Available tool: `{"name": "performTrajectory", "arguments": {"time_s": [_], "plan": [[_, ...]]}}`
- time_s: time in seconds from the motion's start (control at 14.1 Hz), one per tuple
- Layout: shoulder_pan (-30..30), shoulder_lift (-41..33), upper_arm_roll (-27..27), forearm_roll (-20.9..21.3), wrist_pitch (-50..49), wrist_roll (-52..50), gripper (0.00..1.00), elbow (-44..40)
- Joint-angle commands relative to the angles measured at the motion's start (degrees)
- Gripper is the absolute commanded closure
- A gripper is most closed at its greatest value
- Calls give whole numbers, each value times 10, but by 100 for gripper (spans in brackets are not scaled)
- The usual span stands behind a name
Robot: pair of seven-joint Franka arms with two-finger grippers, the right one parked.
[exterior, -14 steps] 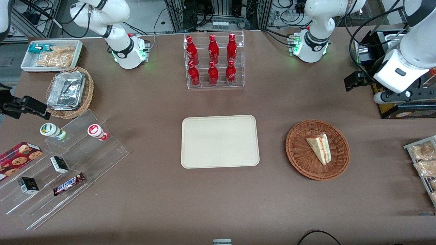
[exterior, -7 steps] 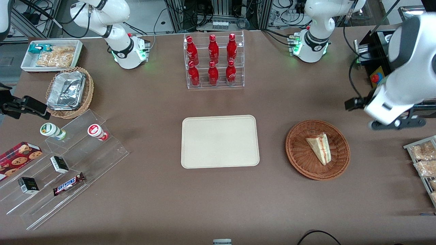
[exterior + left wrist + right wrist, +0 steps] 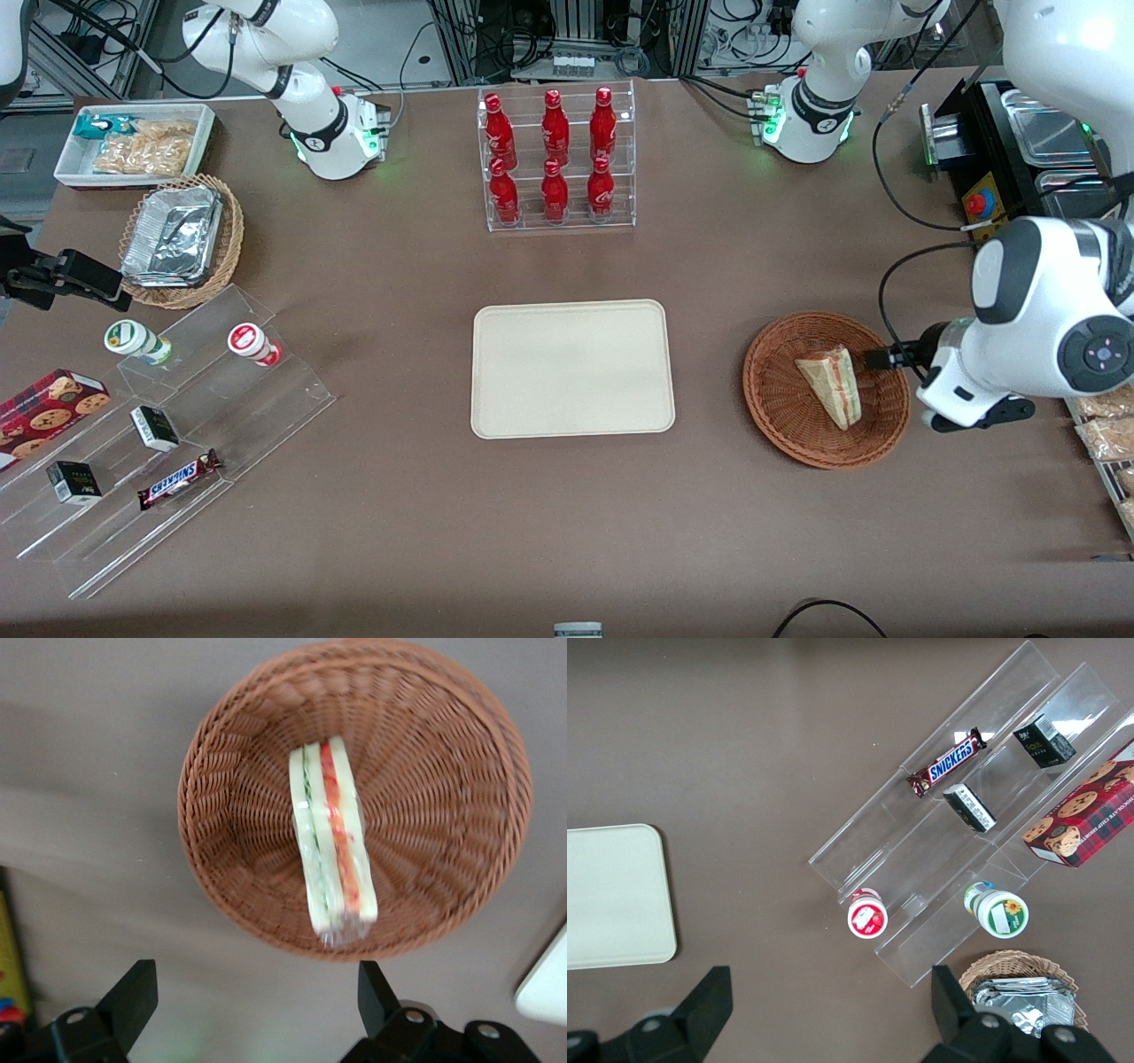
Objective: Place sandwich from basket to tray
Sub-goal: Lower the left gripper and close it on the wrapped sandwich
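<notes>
The sandwich (image 3: 831, 386) (image 3: 332, 846), a wrapped white-bread wedge with red and green filling layers, lies in the round reddish-brown basket (image 3: 780, 425) (image 3: 213, 859). The cream tray (image 3: 571, 368) (image 3: 545, 992) lies flat and bare mid-table, toward the parked arm from the basket. My left gripper (image 3: 961, 403) (image 3: 255, 997) hovers beside the basket's rim, toward the working arm's end of the table. It is open, its two black fingers (image 3: 133, 992) are spread wide, and only bare table shows between them. They touch neither the basket nor the sandwich.
A clear rack of red bottles (image 3: 555, 159) stands farther from the camera than the tray. Snack packets (image 3: 1103, 416) and a black box with a red button (image 3: 983, 204) sit near my arm. A stepped acrylic shelf (image 3: 177, 416), foil basket (image 3: 182, 239) and white bin (image 3: 133, 142) lie toward the parked arm's end.
My left arm has swung down and nearer the camera, from over the black box to just beside the basket. The sandwich, basket and tray have not moved.
</notes>
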State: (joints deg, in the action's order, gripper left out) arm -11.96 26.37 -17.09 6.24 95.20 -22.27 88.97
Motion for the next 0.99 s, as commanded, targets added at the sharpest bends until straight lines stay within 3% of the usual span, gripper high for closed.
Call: {"name": "performTrajectory", "arguments": {"time_s": [0.0, 0.14, 0.43, 0.92], "plan": [[-6, 17, -7, -24, 31, -93, 0, 1], [-6, 34, -7, -43, 70, -180, 0, 7], [-3, 18, -7, -39, 198, -197, 0, 114], [-1, 44, -7, -42, 213, -196, 0, 120]]}}
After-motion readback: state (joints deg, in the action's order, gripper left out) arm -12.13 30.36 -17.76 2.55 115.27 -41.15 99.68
